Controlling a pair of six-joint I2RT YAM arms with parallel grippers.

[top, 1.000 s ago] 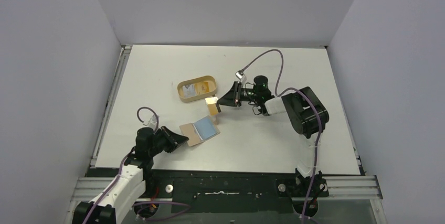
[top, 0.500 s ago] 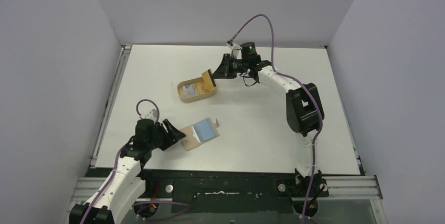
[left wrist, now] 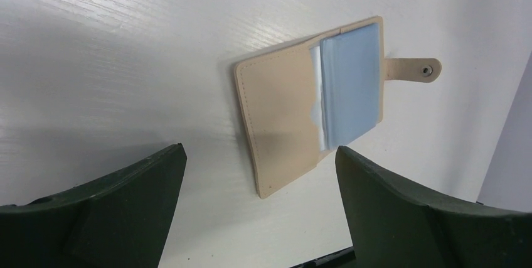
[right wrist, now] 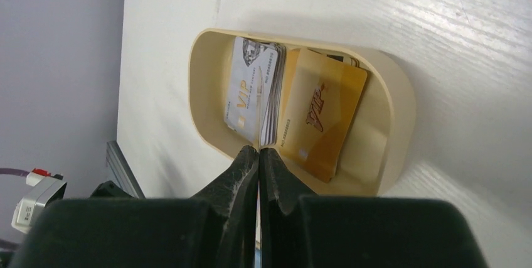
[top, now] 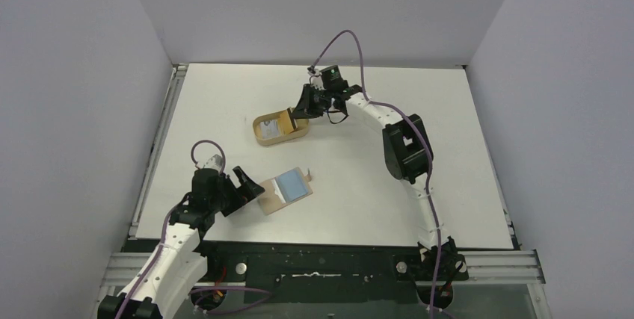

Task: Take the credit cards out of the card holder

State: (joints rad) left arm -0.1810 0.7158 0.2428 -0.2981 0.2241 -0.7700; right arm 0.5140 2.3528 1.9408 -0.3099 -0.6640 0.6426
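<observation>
- Left claw gapes wide before the open wallet, seemingly lined up for its tan cover.
- Right claw is pinched shut above the tray, where cards collect.

A white worktop with a faint wood-grain texture fills the scene. On its far half, a little left of centre, lies a shallow oval tray, tan outside and yellowish inside, its long axis running roughly left to right. In the right wrist view its raised rim is smooth and rounded. A small dark mark sits on the worktop just left of the tray. Plain pale grey walls close in the left, far and right sides. A metal rail runs along the worktop's left edge, and an aluminium frame runs across the near edge.
</observation>
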